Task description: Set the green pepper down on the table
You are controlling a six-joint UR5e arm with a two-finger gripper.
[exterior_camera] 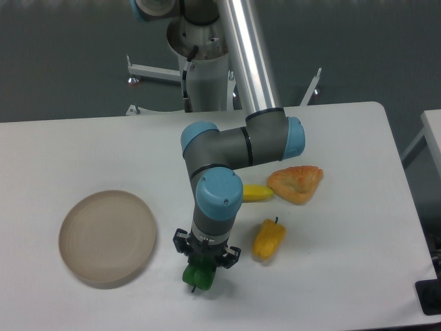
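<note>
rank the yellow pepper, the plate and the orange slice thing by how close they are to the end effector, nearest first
Measured from the end effector in the camera view:
1. yellow pepper, just to its right in the image.
2. round beige plate, off to its left.
3. orange slice-shaped piece, farthest, up and to the right.

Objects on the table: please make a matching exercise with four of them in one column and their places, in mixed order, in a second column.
1. green pepper
2. plate
3. yellow pepper
4. banana

A. at the left of the table, alone
B. between the arm and the orange slice-shaped food
C. under the gripper, at its fingers
D. right of the gripper, in front of the banana

Pairs: 1-C, 2-A, 3-D, 4-B
</note>
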